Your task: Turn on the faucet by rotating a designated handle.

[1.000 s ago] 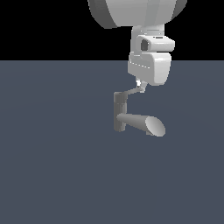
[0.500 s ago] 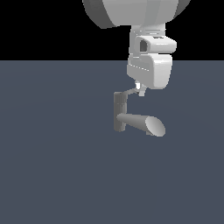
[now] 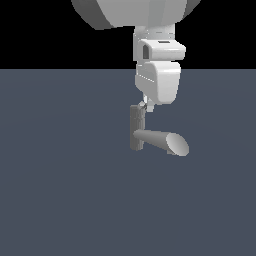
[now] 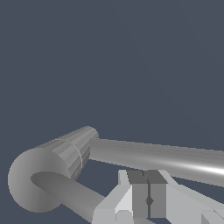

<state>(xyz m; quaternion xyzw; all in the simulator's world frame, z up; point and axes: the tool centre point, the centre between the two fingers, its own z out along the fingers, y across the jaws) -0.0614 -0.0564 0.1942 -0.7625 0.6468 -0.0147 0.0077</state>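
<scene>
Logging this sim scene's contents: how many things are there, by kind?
Faucet: 1
Handle: 1
Robot arm's tool: 1
Total: 3

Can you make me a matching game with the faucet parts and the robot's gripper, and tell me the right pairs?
Things:
1. spout
2. post
3. handle
4. gripper

Descriptions:
A. stands upright
B. white, right above the post's top
C. thick, ends in a pale oval face
D. thin rod sticking out from the round cap

Pairs: 1-C, 2-A, 3-D, 4-B
</scene>
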